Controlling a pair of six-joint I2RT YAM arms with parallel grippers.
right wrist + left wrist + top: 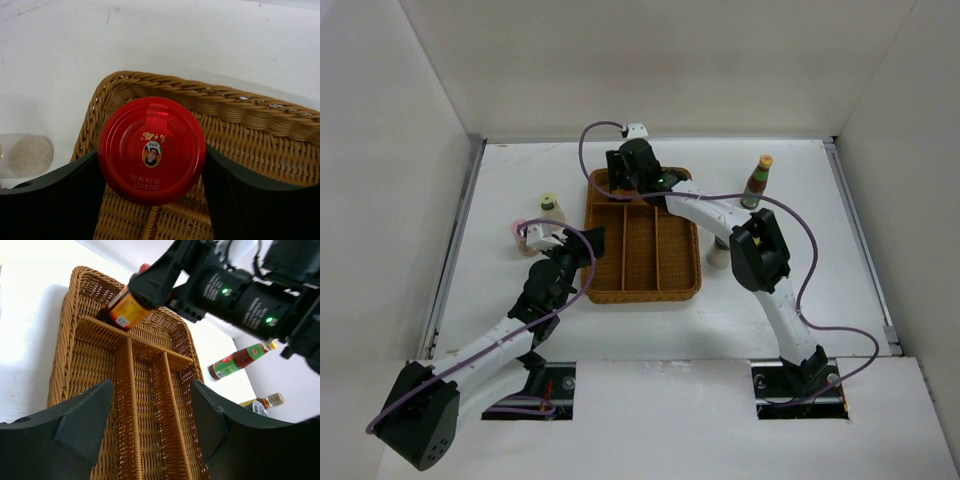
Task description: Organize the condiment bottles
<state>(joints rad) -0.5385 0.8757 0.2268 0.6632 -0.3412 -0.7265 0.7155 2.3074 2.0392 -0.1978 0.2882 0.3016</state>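
My right gripper (623, 178) is shut on a red-capped jar (151, 150) with an orange label. It holds the jar tilted at the far cross compartment of the brown wicker tray (642, 290); the jar also shows in the left wrist view (127, 307). My left gripper (152, 390) is open and empty, well above the tray's long compartments near its left side (580, 250). A pale-green-capped bottle (551, 207) and a pink-capped one (520, 232) stand left of the tray. A red-sauce bottle with an orange-yellow cap (758, 182) stands to the right.
A small pale jar (718, 256) stands by the tray's right rim, partly behind my right arm. Another small bottle (265, 402) shows in the left wrist view. A jar of pale grains (27, 156) stands left of the tray. White walls enclose the table.
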